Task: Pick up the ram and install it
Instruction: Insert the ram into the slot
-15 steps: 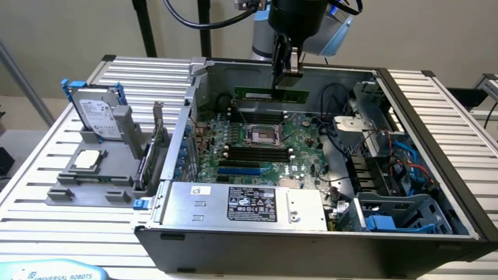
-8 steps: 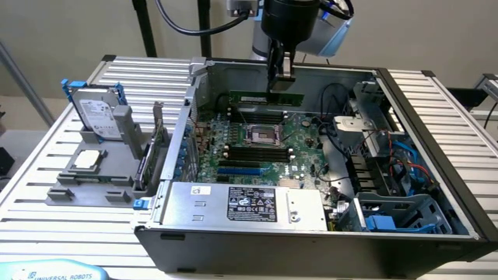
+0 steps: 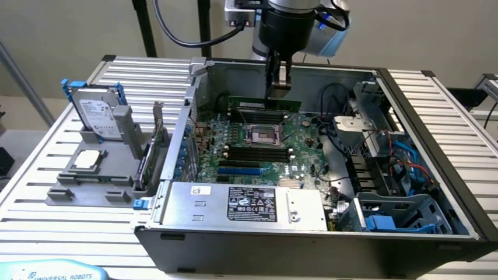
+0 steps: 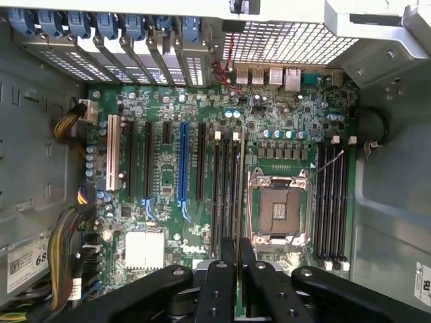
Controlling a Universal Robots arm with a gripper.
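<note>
Currently the gripper point(image 3: 278, 81) is clamped on the ram point(image 3: 269, 104), its fingers point(image 4: 225, 269) pressed against the two flat faces of the stick. It holds the ram on edge, well above the board, over the bank of memory slots point(image 4: 225, 188) beside the CPU socket point(image 4: 277, 208). In the wrist view the ram point(image 4: 241, 182) appears edge-on as a thin line running along the slot nearest the socket. Its lower edge does not touch the slot.

Hazards from this position:

- Lateral offset. If the edge sits on the slot wall instead of in the groove, downward force may bend the stick or stress the motherboard point(image 3: 304, 157).
- Tilt. The grip looks off-centre along the stick, so one end may seat first and jam.
- Latches. The white end clips point(image 4: 236, 136) may block entry if they are closed.
- Slip. Smooth faces may slide between the fingers under load.
- Socket. The exposed contacts lie just beside the slot, and a skewed descent could strike them.
</note>
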